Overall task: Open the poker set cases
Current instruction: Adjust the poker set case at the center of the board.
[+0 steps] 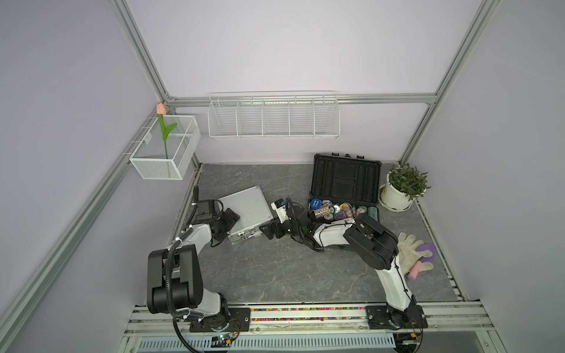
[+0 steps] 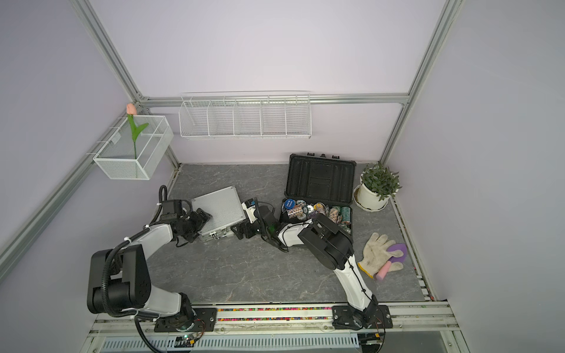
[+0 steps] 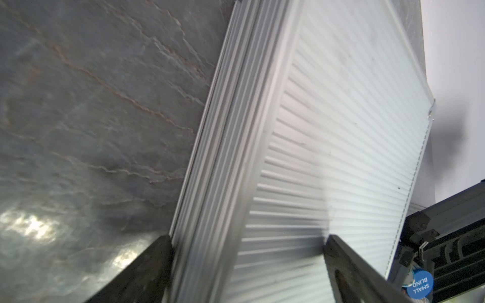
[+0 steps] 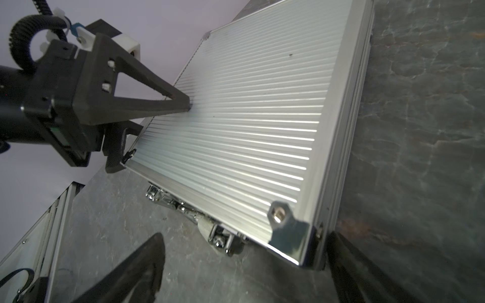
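Flat on the table (image 1: 275,275), closed, left of the open black case (image 1: 344,180): silver case (image 1: 247,207), left edge between spread left gripper (image 3: 249,237) fingers, near right corner between spread right gripper (image 4: 246,234) fingers.

Robotics lab test cell: aluminium-profile frame (image 1: 382,98), plain lilac walls (image 1: 290,45), wall-hung wire basket (image 1: 273,117), marbled tabletop (image 1: 260,269).
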`<state>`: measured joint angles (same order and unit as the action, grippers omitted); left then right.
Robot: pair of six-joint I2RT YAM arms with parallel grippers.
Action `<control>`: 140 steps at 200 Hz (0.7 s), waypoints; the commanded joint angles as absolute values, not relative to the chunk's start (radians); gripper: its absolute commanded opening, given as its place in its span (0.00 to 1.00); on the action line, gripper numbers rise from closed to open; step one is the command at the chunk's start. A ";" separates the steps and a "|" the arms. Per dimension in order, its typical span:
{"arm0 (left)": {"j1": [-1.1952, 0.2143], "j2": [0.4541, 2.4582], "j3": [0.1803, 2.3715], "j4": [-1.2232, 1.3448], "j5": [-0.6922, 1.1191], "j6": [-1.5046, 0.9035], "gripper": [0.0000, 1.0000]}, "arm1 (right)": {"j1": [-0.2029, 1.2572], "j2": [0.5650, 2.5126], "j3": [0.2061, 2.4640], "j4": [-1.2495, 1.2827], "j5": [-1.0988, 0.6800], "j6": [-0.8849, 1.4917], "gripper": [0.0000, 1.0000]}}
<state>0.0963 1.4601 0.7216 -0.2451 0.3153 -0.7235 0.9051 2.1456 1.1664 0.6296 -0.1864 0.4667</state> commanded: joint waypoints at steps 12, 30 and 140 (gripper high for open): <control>0.033 1.403 0.659 -0.294 0.471 -0.737 0.91 | 1.012 2.035 1.064 0.813 -0.354 0.472 0.95; 0.027 1.370 0.629 -0.300 0.478 -0.734 0.91 | 1.033 1.984 0.979 0.848 -0.324 0.475 0.96; 0.027 1.265 0.626 -0.335 0.412 -0.698 0.92 | 1.119 1.735 0.671 0.832 0.006 0.454 0.97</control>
